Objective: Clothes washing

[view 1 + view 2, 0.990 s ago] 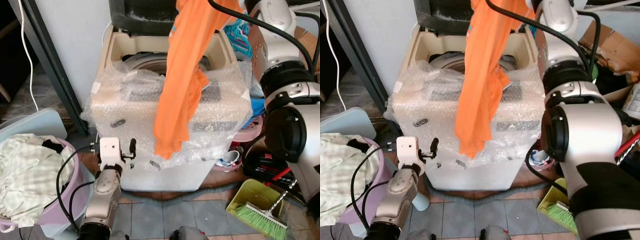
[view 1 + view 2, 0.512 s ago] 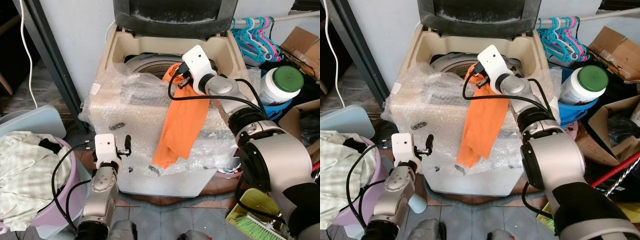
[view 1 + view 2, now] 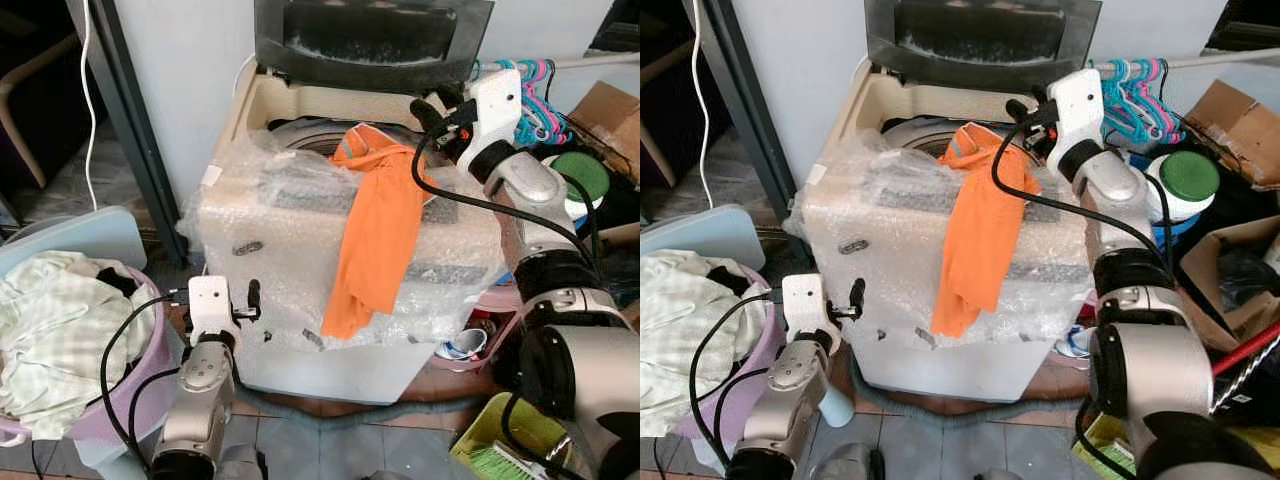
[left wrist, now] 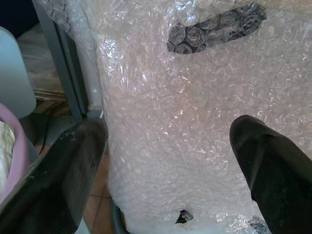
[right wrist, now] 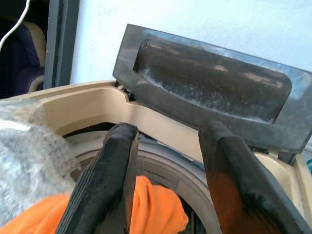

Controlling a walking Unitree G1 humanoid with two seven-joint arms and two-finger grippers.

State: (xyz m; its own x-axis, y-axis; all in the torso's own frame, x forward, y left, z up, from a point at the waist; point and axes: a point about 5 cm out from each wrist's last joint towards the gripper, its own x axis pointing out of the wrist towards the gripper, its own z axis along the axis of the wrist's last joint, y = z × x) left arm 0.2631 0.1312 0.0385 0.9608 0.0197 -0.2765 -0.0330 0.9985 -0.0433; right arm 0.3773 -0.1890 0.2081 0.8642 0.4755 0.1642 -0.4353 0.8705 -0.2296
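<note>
Washing machine (image 3: 300,300), top-loading, beige, its front and top wrapped in bubble wrap (image 3: 280,215), dark lid (image 3: 370,40) raised against the wall. Orange shirt (image 3: 378,235) draped over the front rim of the drum opening, upper part at the opening, the rest hanging down the wrapped front. Right gripper (image 3: 432,112) above the rear right of the opening, near the shirt but apart from it, fingers spread and holding nothing. Left gripper (image 4: 170,161) low before the machine's front, fingers spread, empty. Pink basket (image 3: 150,370) of pale laundry (image 3: 50,320) at the robot's left. Hangers (image 3: 530,85), a green-lidded jar (image 3: 578,180) and cardboard boxes (image 3: 1240,110) at the right.
</note>
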